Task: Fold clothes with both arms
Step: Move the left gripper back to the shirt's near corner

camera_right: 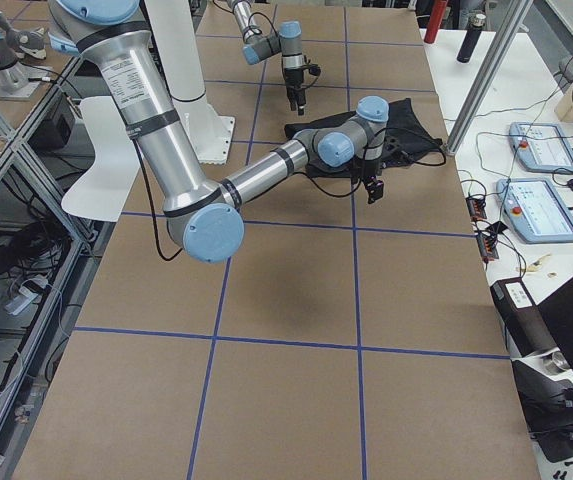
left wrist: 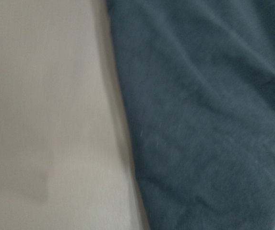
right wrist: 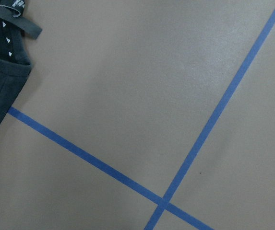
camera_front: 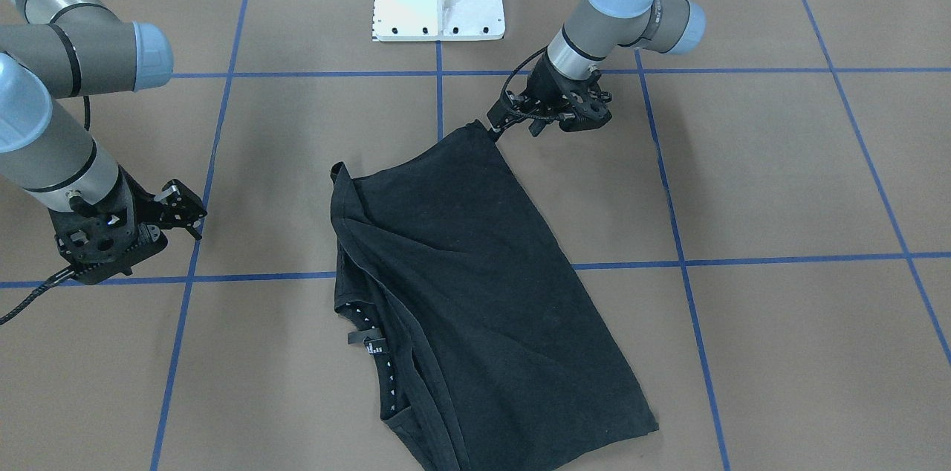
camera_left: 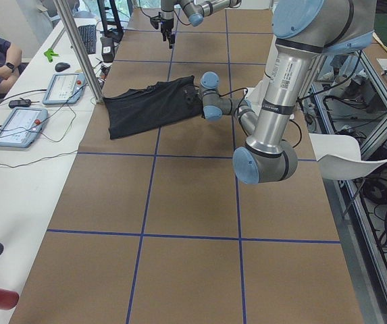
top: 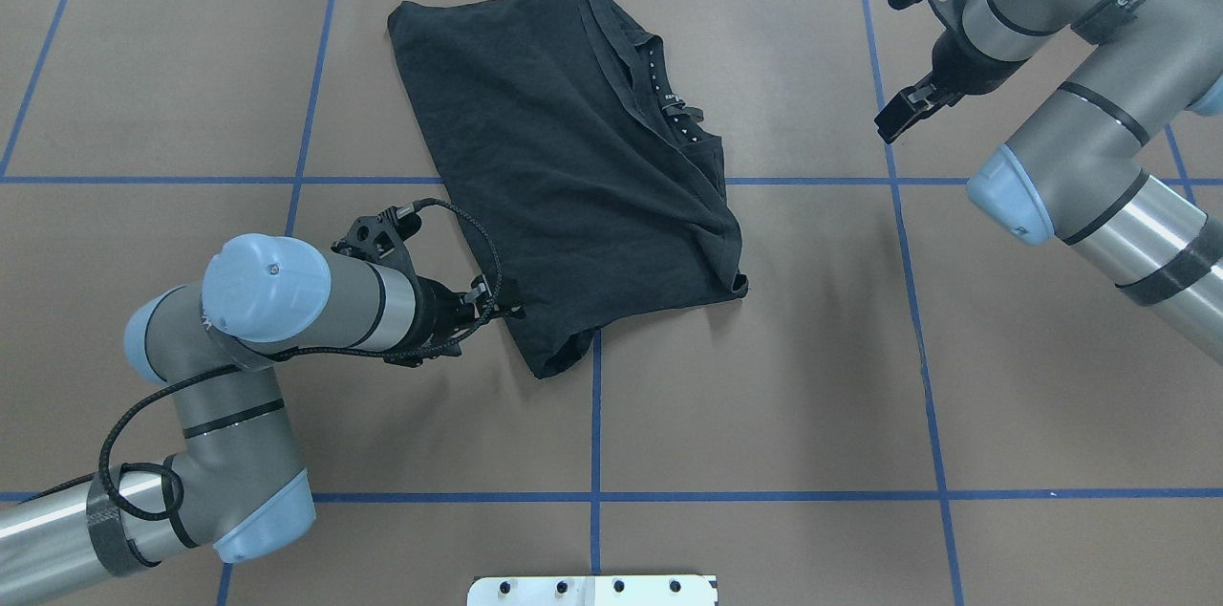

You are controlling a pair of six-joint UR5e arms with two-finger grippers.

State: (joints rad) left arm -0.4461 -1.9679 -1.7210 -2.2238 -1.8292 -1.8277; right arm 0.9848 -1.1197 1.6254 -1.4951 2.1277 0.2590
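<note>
Centrally, the black T-shirt (top: 564, 157) lies half-folded; the left gripper (top: 506, 308), lower left, hangs open above its hem corner. Right gripper (top: 903, 109), upper right, hangs wide open, empty. Lift the corner evenly across, avoiding bunching.

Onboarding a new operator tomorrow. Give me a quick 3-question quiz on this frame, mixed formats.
1. True or false: the right gripper is touching the T-shirt.
2. Multiple choice: where over the shirt is the left gripper? A) at the neck tag B) at a corner on the robot's side C) on the middle of the cloth
3. Fill in: the table is marked into squares with ____ tape.

Key
1. False. It hangs clear of the shirt, over bare table.
2. B. It hangs above the corner nearest the robot base; it is open and not gripping the cloth.
3. Blue.
</note>
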